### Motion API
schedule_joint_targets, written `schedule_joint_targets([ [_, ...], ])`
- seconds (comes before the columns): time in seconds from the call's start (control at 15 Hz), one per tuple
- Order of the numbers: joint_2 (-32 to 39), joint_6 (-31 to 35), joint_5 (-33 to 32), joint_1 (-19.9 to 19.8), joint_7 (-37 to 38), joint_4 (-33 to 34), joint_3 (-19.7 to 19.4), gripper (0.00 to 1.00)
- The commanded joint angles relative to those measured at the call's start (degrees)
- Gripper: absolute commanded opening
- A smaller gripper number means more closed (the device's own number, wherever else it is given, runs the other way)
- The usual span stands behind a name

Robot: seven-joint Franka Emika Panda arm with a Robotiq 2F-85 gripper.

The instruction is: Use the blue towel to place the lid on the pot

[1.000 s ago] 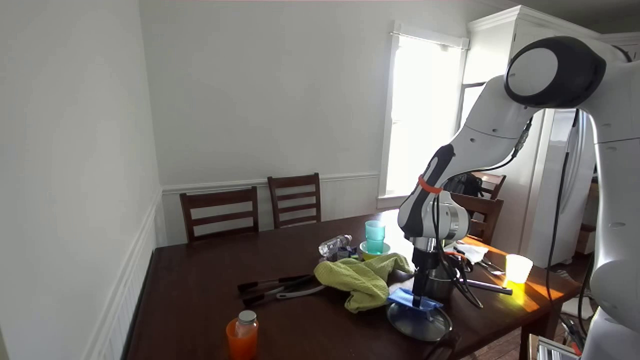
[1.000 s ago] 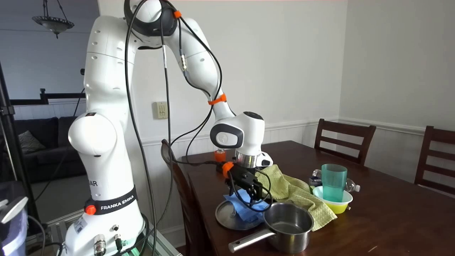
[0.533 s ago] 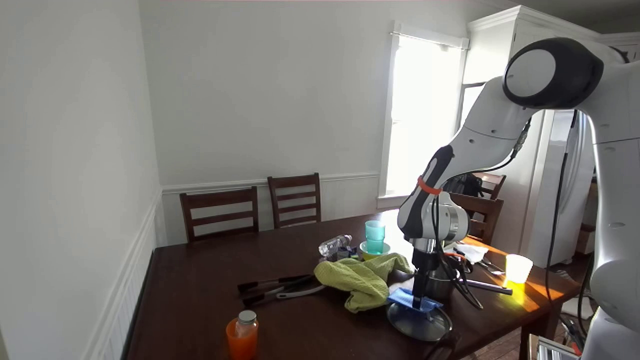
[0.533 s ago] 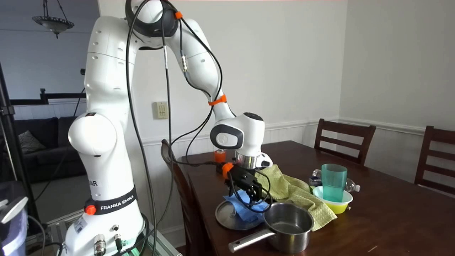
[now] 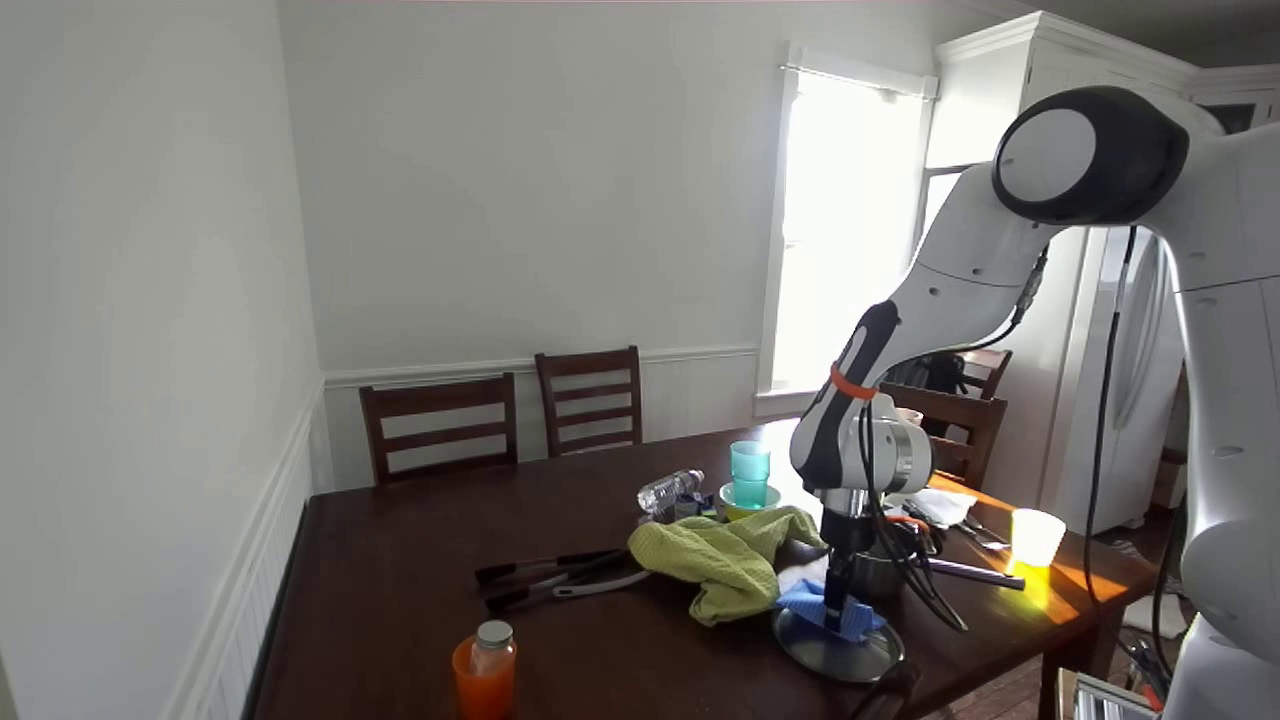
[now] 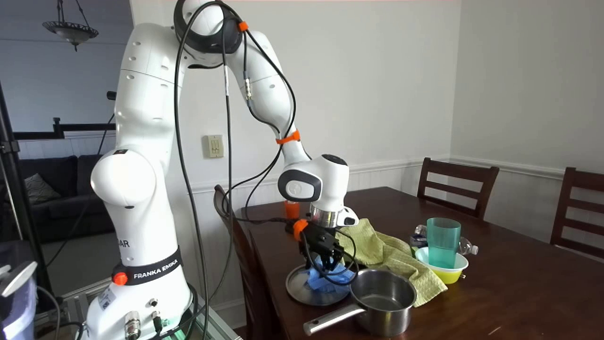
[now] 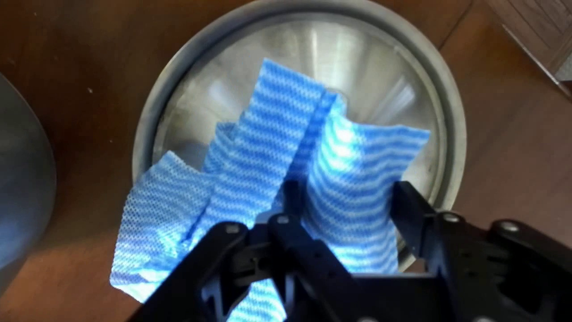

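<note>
In an exterior view, the window [image 5: 850, 230] beyond the table [image 5: 400, 570] glares pure white — detail burned out — and sunlight lies orange along the table's edge. In an exterior view, the sofa [image 6: 61, 203], well apart from the table, is dim. In the wrist view, a hot spot bleaches the blue towel [image 7: 254, 179] over the table, pale reflections streak the lid [image 7: 380, 89], and the tool [image 7: 348, 196] is blurred.

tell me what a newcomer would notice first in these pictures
Probably the big white robot arm that arches over the dark table in both exterior views. Next, the bright blue towel draped across the metal lid under the gripper, filling much of the wrist view. The glaring window beyond the table in an exterior view would likely compete.
</note>
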Motion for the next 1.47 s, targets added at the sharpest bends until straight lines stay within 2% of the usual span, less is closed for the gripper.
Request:
schedule_joint_targets([
  [0.0, 1.0, 1.0, -0.1, -0.7, -0.5, 0.4, 0.7, 0.27],
  [0.2, 0.6, 1.0, -0.5, -0.6, -0.1, 0.2, 0.5, 0.05],
  [0.27, 0.3, 0.9, -0.7, -0.6, 0.0, 0.1, 0.4, 0.01],
  [0.67, -3.8, -1.1, -3.3, -0.1, 1.3, -0.8, -1.4, 0.03],
  [1.0, -9.5, -3.8, -10.1, 1.0, 4.5, -1.5, -5.2, 0.03],
  [1.4, -15.6, -8.0, -12.0, 1.4, 5.4, -0.5, -8.4, 0.03],
])
